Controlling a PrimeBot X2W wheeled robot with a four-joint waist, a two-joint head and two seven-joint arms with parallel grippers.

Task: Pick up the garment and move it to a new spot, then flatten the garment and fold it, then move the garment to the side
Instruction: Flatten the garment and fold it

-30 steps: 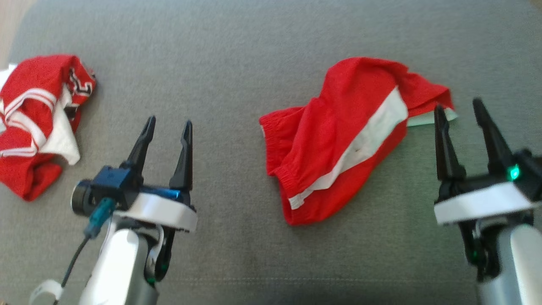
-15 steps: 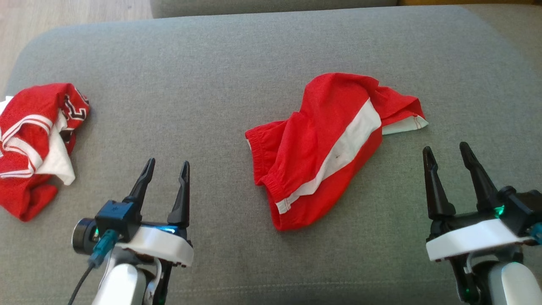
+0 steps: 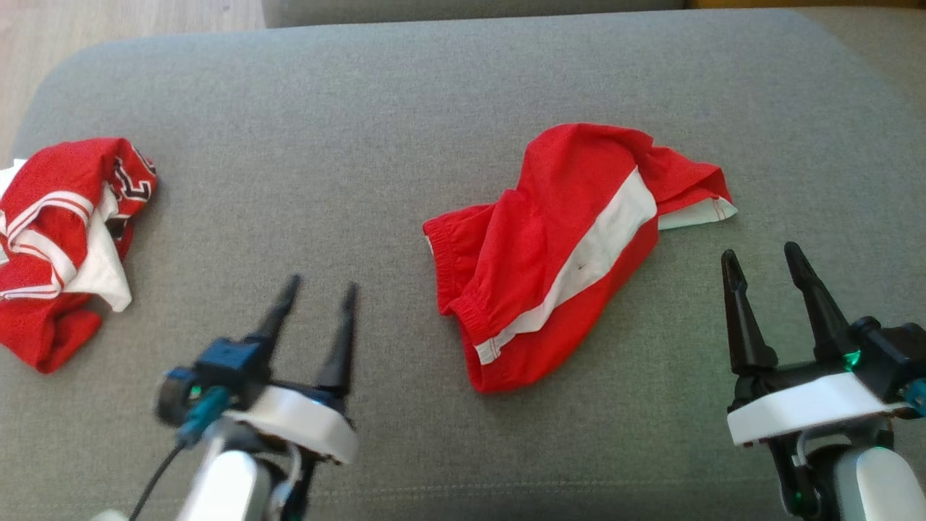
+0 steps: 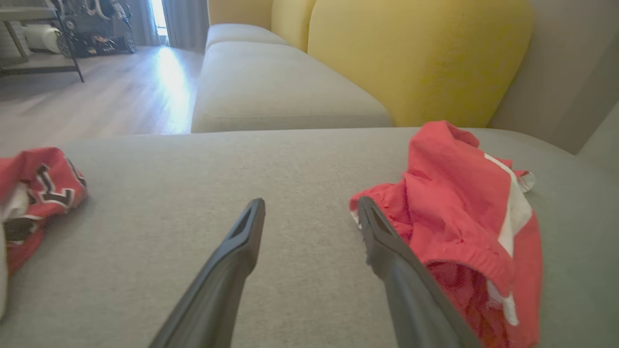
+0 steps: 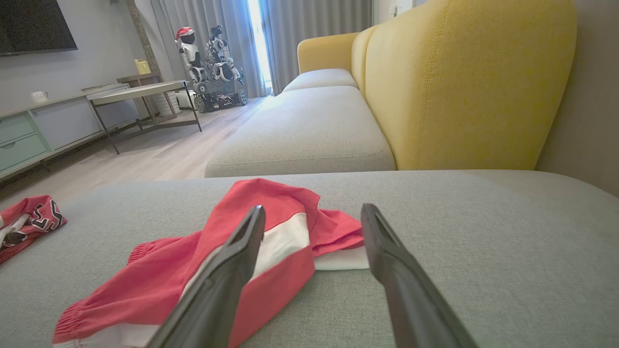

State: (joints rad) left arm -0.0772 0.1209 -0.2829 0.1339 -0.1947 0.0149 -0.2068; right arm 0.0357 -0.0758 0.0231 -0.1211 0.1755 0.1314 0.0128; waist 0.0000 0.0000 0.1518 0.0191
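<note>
left gripper [image 3: 322, 284] has slid toward the red shorts [image 3: 557, 239]; it and right gripper [image 3: 761, 252] stand wide, empty.

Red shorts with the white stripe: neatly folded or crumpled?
Crumpled. The red shorts lie in a rumpled heap on the grey cushion, cloth bunched with uneven creases and a white hem poking out at one end.

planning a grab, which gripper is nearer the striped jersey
Left. The left gripper is just right of the jersey; the right gripper is far off, past the red shorts.
</note>
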